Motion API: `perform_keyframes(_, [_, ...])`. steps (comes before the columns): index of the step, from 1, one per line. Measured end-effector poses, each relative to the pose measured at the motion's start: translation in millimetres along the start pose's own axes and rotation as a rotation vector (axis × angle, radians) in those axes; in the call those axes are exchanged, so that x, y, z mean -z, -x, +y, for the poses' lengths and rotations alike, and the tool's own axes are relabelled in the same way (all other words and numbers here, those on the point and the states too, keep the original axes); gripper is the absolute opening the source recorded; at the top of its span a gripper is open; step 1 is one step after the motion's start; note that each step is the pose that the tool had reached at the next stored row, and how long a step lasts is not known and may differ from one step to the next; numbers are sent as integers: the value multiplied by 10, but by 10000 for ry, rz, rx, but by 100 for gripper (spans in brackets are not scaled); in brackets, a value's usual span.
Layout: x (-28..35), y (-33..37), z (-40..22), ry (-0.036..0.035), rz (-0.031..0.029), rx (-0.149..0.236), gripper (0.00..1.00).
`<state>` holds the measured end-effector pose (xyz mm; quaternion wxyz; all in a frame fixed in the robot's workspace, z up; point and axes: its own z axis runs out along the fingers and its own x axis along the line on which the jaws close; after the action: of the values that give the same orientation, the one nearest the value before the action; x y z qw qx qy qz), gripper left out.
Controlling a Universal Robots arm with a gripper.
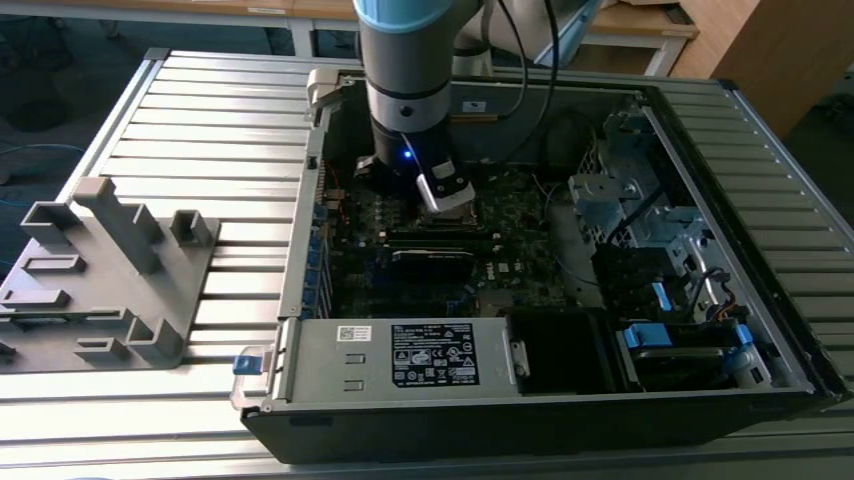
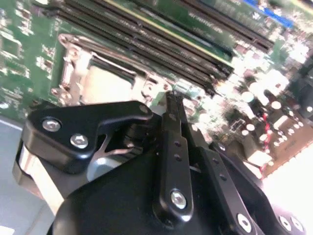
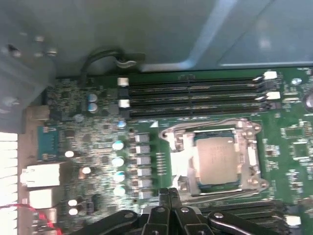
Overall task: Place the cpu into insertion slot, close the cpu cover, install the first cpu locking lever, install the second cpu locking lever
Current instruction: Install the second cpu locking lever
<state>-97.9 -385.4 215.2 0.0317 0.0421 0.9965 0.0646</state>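
- The gripper [image 3: 168,196] hangs low inside the open computer case [image 1: 747,230], its black fingers [image 2: 173,147] drawn together to a point with nothing between them: clenched and empty.
- In the first wrist view that fingertip sits just off the near edge of the insertion slot [image 3: 215,159], at the corner of its silver rim; whether it touches the metal I cannot tell.
- The cpu [image 3: 216,160] lies flat in that slot just beyond the fingertips, dull grey face up.
- The cpu cover [image 3: 244,132] is down, its silver frame lying around the chip with the face showing through the window.
- In the second wrist view the same socket [image 2: 105,78] shows pale and square just past the black finger links.
- The long black memory slots [image 3: 195,98] run on the far side of the socket from the gripper.
- In the exterior view the arm [image 1: 407,90] stands over the motherboard [image 1: 507,240], the gripper [image 1: 451,205] down at the socket.
- The labelled grey power-supply box [image 1: 400,355] sits well away from the gripper at the case's near end.
- A grey plastic fixture [image 1: 114,275] rests on the slatted table [image 1: 214,110] outside the case, on the exterior view's left.
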Motion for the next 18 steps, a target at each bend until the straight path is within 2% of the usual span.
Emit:
perform_keyframes(6, [-20, 257, 21, 0, 5, 0, 11])
perform_keyframes(8, [-25, 317, 27, 0, 7, -2, 11])
perform_keyframes(11, [-35, 358, 63, -4, 8, -4, 11])
perform_keyframes(14, [-55, 373, 160, -28, 6, -1, 11])
perform_keyframes(18, [-77, 399, 251, -157, -6, 2, 11])
